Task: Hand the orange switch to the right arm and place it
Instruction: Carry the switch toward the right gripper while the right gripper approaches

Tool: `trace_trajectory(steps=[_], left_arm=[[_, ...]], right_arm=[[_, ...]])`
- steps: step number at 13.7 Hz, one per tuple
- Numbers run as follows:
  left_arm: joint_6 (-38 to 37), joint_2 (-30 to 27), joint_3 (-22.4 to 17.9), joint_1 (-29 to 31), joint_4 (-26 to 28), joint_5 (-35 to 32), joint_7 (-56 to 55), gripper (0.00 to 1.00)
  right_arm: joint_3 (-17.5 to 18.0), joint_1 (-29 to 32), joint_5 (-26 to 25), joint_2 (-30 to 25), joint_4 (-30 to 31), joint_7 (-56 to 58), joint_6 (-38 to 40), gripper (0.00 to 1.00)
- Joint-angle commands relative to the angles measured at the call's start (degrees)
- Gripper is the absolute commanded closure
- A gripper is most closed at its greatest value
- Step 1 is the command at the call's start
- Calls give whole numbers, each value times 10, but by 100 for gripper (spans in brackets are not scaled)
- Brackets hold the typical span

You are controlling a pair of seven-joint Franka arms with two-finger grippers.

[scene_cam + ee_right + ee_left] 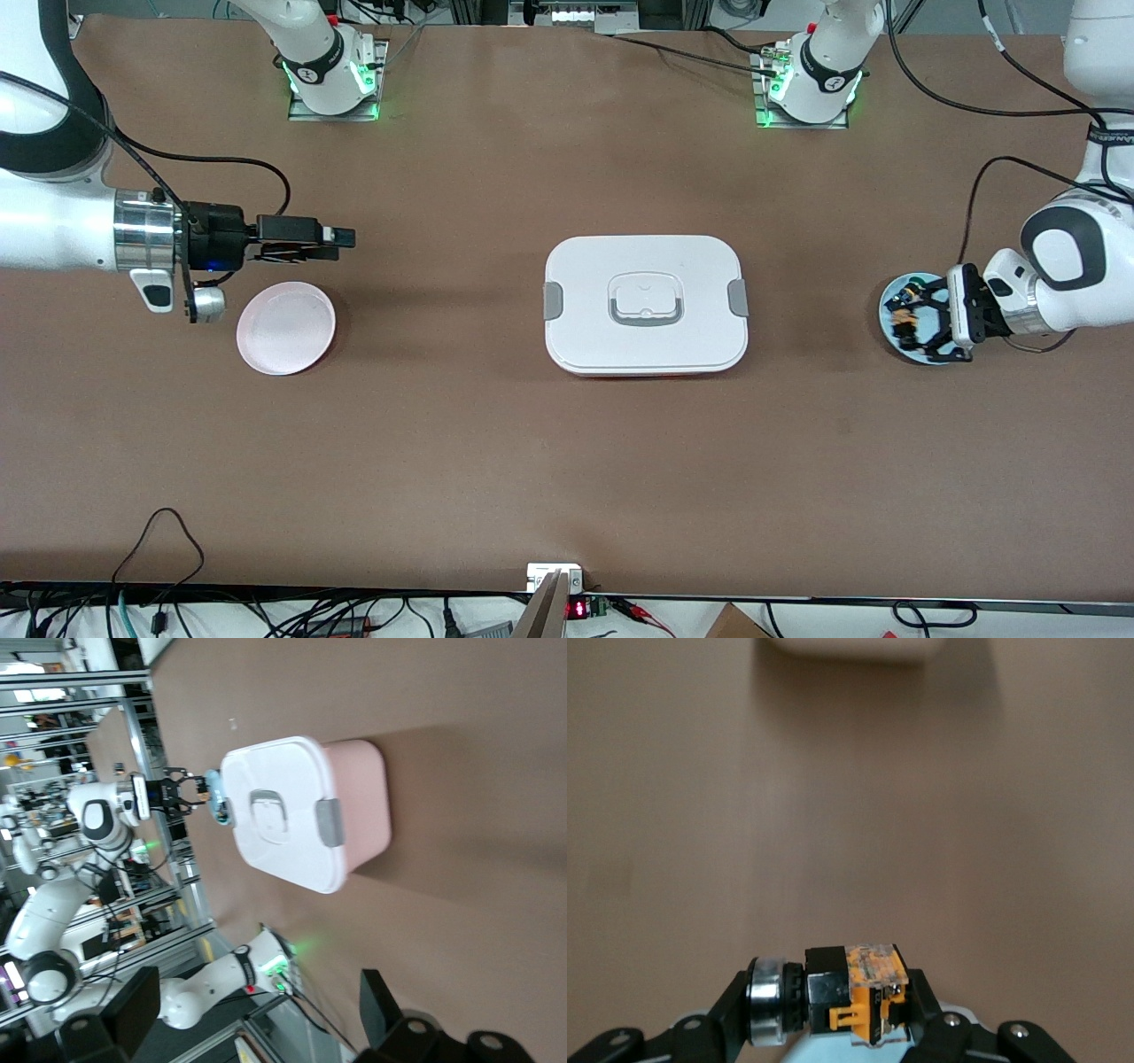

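Note:
My left gripper is shut on the orange switch, a small black block with an orange band and a silver ring. Its fingers press on both ends. It holds the switch over the pale blue plate at the left arm's end of the table. My right gripper is open and empty, held level above the table at the right arm's end, just beside the pink plate. Its fingers stand wide apart in the right wrist view.
A white lidded box with grey clips and a handle stands mid-table between the two arms; it also shows in the right wrist view. Another small dark part lies on the blue plate. Cables run along the table's edges.

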State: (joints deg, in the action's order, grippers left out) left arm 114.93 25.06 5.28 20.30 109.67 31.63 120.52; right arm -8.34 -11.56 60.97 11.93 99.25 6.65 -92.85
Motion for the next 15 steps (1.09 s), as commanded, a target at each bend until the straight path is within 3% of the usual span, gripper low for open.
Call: trace_trajectory(steps=[1,5,8,10,12,15], left_arm=[[-118,-14,2,-16,1,173,34,100],[-227,-12,13,-89,2,439,52,100],[-244,-12,84,-138,0,651,40,100],[-227,-8,104,-204,-34,770,25,100],[-154,-6,107,-254,-68,795,-10,100],[-86,-9,129,-276,-89,794,-74,100]], right_arm=[[-2,-35,106,0,5,6,0,0],[-2,-78,261,27,3,40,-16,0],[-2,-90,298,49,4,110,-2,0],[-1,-98,324,62,3,112,1,0],[3,-111,347,78,3,137,0,0],[5,-126,374,85,2,141,-7,0]])
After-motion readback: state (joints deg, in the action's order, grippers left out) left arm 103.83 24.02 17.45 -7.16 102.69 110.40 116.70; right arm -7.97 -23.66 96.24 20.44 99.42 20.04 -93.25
